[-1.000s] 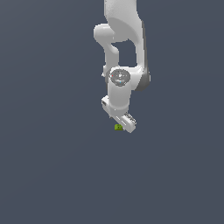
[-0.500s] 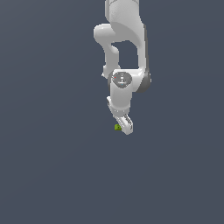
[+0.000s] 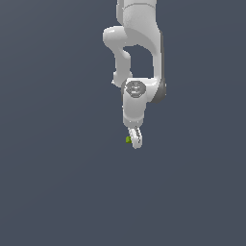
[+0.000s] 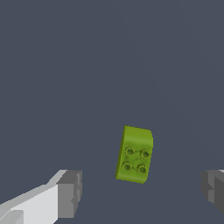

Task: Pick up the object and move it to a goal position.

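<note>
Your claw [image 4: 140, 188] is spread wide and grips nothing: in the wrist view its two grey pads [image 4: 70, 194] sit well apart with the green block [image 4: 134, 154] in the gap between them, touching neither. In the exterior view the claw [image 3: 135, 139] points down from the white arm [image 3: 137, 57], and the block [image 3: 129, 140] shows as a small speck at the tip, on the exterior view's left. The block is lime green, boxy with one rounded edge, and carries four small round studs on its face. You can read no writing anywhere. It lies on a flat, plain slate-grey counter [image 4: 65, 65].
</note>
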Available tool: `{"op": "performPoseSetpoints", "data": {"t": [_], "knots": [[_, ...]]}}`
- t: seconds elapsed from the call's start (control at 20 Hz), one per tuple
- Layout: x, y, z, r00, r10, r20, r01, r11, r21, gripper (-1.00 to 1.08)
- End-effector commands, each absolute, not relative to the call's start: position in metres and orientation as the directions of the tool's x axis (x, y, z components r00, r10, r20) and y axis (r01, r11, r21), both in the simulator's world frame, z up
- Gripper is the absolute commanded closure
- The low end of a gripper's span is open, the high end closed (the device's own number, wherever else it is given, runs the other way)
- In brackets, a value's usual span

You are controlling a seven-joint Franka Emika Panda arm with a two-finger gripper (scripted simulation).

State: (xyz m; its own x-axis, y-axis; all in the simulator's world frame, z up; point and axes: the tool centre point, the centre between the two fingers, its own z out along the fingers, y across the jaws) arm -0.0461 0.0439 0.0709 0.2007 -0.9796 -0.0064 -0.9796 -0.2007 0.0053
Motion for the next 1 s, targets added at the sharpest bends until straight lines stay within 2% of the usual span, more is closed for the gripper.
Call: {"op": "performPoseSetpoints", "data": {"t": [0.0, 0.45, 0.95], "knots": [[-0.048, 0.045, 0.068, 0.148, -0.989, -0.004, -0.989, -0.148, 0.004, -0.92], [-0.052, 0.047, 0.063, 0.043, -0.999, 0.0, -0.999, -0.043, 0.0, -0.92], [-0.052, 0.047, 0.054, 0.035, -0.999, 0.0, -0.999, -0.035, 0.0, -0.92]]}}
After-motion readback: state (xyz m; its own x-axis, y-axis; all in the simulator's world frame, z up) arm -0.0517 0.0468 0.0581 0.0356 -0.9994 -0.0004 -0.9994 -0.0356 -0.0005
